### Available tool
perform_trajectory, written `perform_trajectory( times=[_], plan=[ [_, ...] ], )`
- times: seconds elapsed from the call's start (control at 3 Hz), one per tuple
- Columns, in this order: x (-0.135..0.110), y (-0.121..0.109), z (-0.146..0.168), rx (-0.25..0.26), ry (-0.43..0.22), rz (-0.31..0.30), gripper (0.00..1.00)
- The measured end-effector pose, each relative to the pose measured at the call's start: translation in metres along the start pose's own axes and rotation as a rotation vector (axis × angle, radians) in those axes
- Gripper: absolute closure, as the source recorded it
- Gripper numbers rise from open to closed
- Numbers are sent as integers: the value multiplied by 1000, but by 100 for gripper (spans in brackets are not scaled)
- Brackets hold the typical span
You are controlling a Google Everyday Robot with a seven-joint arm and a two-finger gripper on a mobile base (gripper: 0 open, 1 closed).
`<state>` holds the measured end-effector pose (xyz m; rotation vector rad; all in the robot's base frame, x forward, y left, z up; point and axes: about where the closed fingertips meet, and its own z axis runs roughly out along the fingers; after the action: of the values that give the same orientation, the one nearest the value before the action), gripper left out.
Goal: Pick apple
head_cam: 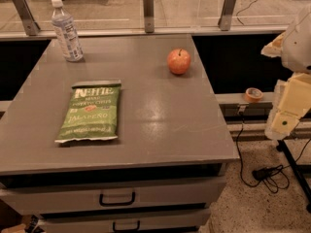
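The apple [179, 61] is small, round and red-orange with a short dark stem. It stands upright on the grey table top [160, 115], toward the far right corner. My gripper [285, 122] is at the right edge of the view, off the table's right side and well clear of the apple, nearer to me than it. It is part of the pale arm [296, 47] that hangs there above the floor. Nothing shows in it.
A green jalapeño chip bag [90, 111] lies flat on the left half of the table. A clear water bottle [66, 31] stands at the far left corner. A tape roll [253, 94] lies on the ledge to the right. Cables [265, 173] lie on the floor. Drawers [116, 198] face me below the top.
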<state>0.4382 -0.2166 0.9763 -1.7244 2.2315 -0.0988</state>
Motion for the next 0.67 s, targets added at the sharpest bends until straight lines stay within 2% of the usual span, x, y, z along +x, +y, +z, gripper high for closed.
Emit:
perform_trajectory(
  times=[0.33,0.67],
  plan=[
    [0,0,0,2,-1,0,0],
    [-7,-17,5,32,-35,-20,0]
  ],
)
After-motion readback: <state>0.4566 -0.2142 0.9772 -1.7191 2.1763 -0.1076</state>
